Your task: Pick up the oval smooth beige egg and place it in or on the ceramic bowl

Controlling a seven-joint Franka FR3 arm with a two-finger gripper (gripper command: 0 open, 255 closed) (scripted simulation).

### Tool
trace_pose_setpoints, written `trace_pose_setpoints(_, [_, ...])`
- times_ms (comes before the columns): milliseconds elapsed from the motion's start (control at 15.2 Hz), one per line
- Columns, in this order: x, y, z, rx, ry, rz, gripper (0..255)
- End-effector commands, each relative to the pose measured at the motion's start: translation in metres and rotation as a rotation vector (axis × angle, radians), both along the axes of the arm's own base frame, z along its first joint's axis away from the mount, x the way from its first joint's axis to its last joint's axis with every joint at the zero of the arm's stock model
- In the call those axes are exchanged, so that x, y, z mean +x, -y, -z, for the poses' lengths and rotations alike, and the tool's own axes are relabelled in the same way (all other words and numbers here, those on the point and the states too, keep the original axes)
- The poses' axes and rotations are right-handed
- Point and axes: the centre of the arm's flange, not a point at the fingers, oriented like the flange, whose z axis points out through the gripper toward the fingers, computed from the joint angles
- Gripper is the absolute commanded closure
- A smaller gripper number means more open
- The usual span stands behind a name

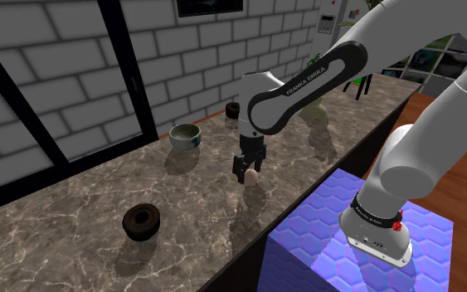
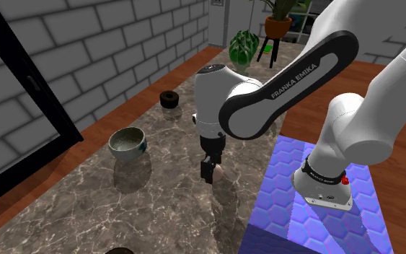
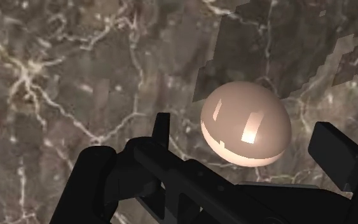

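My black gripper (image 1: 250, 164) is low over the brown marble table (image 1: 65, 207), near the middle of the shoulder view. Its two fingers stand wide apart. They hold nothing.

The smooth, pale beige egg (image 3: 246, 121) sits on the table right between my fingers. In the wrist view there is a bit of bare table on each side of the egg, so my fingers (image 3: 163, 127) are not touching it. It looks about halfway between them. From above the egg looks almost round, so I cannot tell which way its long side points.

In the second exterior view the egg (image 2: 219, 171) peeks out just beside my gripper (image 2: 209, 170).

I think my next move is to close my fingers on the egg, gently, because it is smooth and could slip out.

The round grey-green ceramic bowl (image 1: 186, 136) stands up and to the left of my gripper in the shoulder view, well apart from the egg (image 1: 254, 175). That is where the egg must go.
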Motion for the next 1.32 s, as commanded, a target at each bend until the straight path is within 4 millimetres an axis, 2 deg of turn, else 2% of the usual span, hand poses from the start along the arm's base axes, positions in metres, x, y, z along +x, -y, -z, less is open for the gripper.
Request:
trace_pose_setpoints(0, [0.0, 0.0, 0.0, 0.0, 0.0, 0.0, 0])
trace_pose_setpoints(66, [0.0, 0.0, 0.0, 0.0, 0.0, 0.0, 0])
trace_pose_setpoints(132, [0.0, 0.0, 0.0, 0.0, 0.0, 0.0, 255])
trace_pose_setpoints(726, [0.0, 0.0, 0.0, 0.0, 0.0, 0.0, 255])
trace_pose_setpoints(1254, [0.0, 0.0, -0.042, 0.0, 0.0, 0.0, 255])
